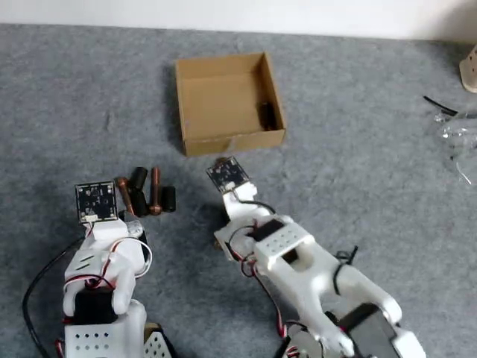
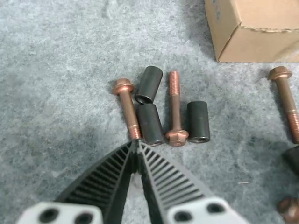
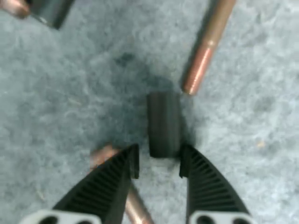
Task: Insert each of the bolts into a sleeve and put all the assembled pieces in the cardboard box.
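The open cardboard box (image 1: 223, 101) stands at the back with one dark assembled piece (image 1: 267, 113) inside. In front of my left arm lie two copper bolts (image 2: 127, 107) (image 2: 175, 109) and three black sleeves (image 2: 149, 84) (image 2: 150, 123) (image 2: 198, 121). My left gripper (image 2: 137, 148) is shut, its tips short of the threaded end of the first bolt. My right gripper (image 3: 159, 162) is open just short of the box, with a black sleeve (image 3: 163, 123) lying on the carpet between its tips. A bolt (image 3: 205, 51) points at that sleeve, and another bolt (image 3: 106, 156) lies partly under one finger.
Grey carpet covers the table. The bolt (image 2: 287, 100) pointing at the right gripper's sleeve lies near the box corner (image 2: 252, 28). A sleeve with a bolt (image 3: 46, 11) sits farther off in the right wrist view. Clear plastic and black wires (image 1: 455, 127) lie at the far right.
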You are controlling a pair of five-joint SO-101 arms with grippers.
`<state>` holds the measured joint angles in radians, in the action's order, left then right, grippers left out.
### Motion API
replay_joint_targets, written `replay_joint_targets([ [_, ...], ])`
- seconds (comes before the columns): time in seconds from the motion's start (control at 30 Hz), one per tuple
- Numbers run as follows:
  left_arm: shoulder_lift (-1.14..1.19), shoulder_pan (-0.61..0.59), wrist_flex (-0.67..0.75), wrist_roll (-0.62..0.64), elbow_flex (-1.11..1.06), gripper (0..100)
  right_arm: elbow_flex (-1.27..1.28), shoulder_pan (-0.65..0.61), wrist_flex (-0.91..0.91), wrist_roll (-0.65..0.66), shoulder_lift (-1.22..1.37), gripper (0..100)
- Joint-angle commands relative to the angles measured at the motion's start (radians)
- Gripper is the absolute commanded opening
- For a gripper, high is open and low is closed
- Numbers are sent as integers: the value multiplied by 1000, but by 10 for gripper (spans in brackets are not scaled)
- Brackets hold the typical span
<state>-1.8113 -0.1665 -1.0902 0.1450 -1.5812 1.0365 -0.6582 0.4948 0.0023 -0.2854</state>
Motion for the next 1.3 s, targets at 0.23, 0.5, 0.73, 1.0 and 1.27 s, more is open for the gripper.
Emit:
replay_joint_targets([
  [0.23,-12,-2,21,-3,8,8,-113,-8,-27,-8,59,134],
  [0.5,-12,-2,21,-3,8,8,-105,-8,-54,-9,59,12],
  [0.73,-12,-2,23,-3,8,8,-104,30,-50,-11,48,5],
  [1.0,-7,-2,21,3,19,8,-39,96,-27,-15,-114,5],
  [1.27,-5,7,-52,2,96,7,265,104,-27,-9,-645,5],
])
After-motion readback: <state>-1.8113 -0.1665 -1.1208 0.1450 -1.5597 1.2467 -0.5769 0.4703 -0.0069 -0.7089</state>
